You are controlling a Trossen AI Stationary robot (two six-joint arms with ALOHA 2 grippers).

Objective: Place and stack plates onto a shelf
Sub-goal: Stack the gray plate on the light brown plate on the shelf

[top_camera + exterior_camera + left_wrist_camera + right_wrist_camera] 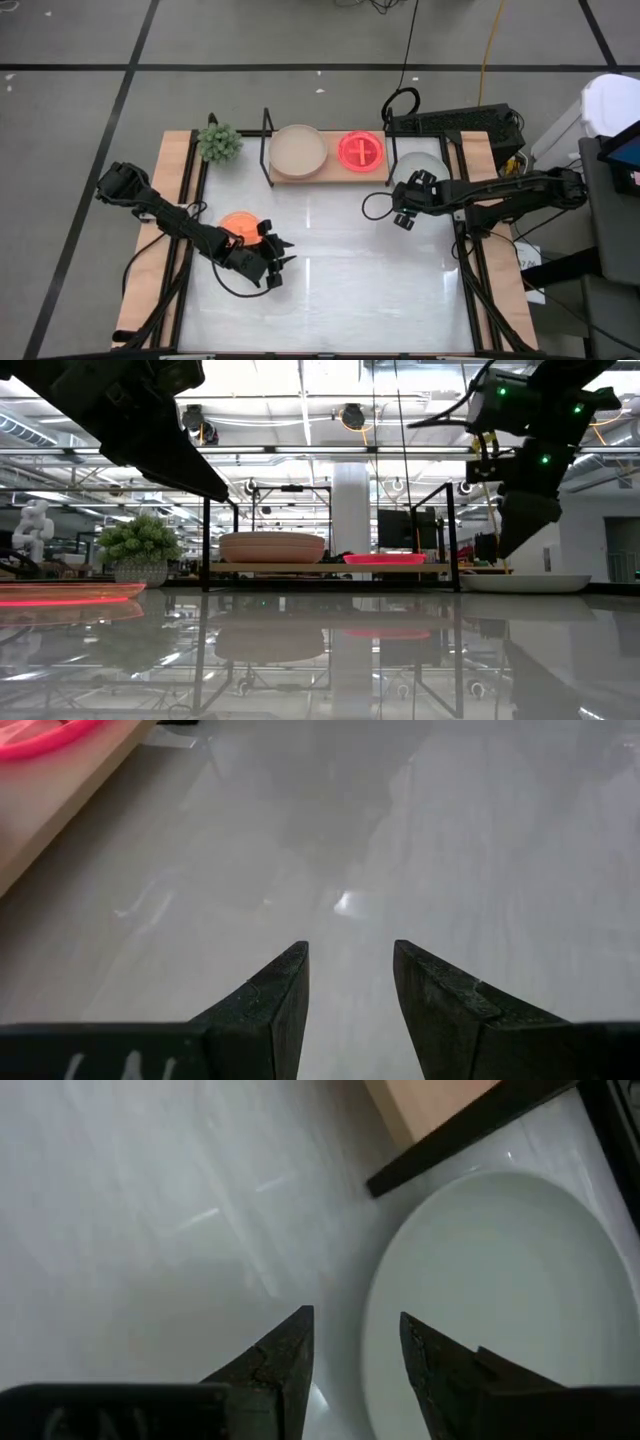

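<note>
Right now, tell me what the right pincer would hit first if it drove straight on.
Probably the pale grey plate: the right pincer, open and empty, points down at its near rim. How far above it hangs is unclear.

Bright, even overhead light fills the scene. In the low view, ceiling strip lamps toward 12 o'clock mirror as streaks on the glossy white tabletop (320,660), which also reflects the small light-wood shelf on black wire frame (330,567). A small glare spot shows in the left wrist view. Both wrist views show their dark fingers (270,1010) sharp and the surface beyond slightly soft. Shadows are faint.
</note>
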